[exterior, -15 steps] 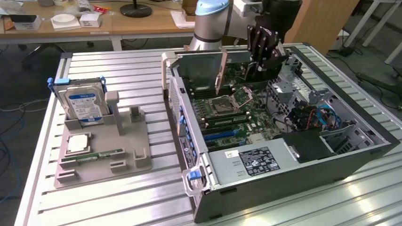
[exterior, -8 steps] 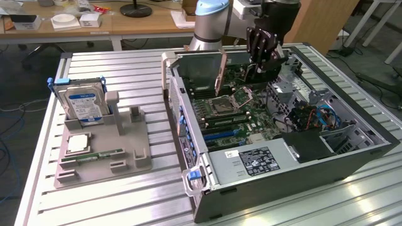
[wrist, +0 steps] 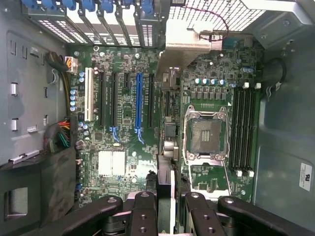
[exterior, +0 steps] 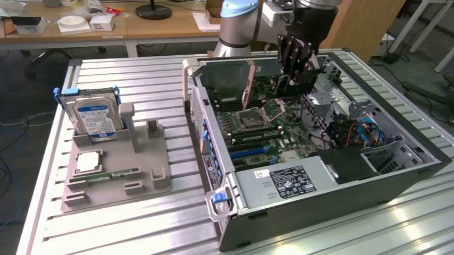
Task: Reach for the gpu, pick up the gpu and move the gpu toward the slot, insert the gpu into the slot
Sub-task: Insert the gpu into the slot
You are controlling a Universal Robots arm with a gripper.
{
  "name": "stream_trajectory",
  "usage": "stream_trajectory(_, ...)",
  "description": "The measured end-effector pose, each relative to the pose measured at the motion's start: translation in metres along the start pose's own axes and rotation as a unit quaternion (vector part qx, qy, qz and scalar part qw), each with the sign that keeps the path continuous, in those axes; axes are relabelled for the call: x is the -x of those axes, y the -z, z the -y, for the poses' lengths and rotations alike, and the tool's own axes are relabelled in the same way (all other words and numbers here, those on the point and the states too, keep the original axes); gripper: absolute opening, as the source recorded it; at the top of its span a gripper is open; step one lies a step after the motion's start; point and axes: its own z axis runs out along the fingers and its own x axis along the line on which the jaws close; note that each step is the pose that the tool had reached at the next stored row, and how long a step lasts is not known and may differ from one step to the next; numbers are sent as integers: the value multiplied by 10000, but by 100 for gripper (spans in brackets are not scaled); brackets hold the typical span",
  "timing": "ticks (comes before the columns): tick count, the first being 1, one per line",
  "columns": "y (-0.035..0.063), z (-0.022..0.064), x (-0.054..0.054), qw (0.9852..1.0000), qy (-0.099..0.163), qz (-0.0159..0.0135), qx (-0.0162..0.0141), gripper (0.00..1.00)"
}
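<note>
Hardware waiting on the exterior view's left comes first: a hard drive (exterior: 95, 114) stands upright in a grey holder (exterior: 152, 175) on the surface (exterior: 142, 228), well apart from the slot (wrist: 139, 101), with a green memory stick (exterior: 114, 174) lying in the same holder.

Next toward the exterior view's right is the open computer case (exterior: 397, 175), lying on its side with the motherboard facing up. The slot sits on that board as a long blue connector, with one end toward the case's rear wall, where the blue clips line up.

Farther right than the slot and raised above it is the gripper (exterior: 296, 79). Its fingers (wrist: 145, 206) are pressed onto the gpu (wrist: 166, 179), pinching the thin card from both flat sides.

In the wrist view the gpu appears edge-on, hanging clear of the board and not yet seated. Its long axis looks parallel to the slot, and its silver bracket points toward the same rear wall. The card is not over the slot. It is offset sideways from it, on the side of the processor socket (wrist: 205, 133), with a black connector lying between them. By my reading, the gap to close is that sideways offset plus the height above the slot, while the card's heading already looks about right.
</note>
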Motion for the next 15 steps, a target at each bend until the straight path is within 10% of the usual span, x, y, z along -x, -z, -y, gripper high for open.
stream_trajectory(15, -173, -3, -45, 10000, 3, 4, 0, 27)
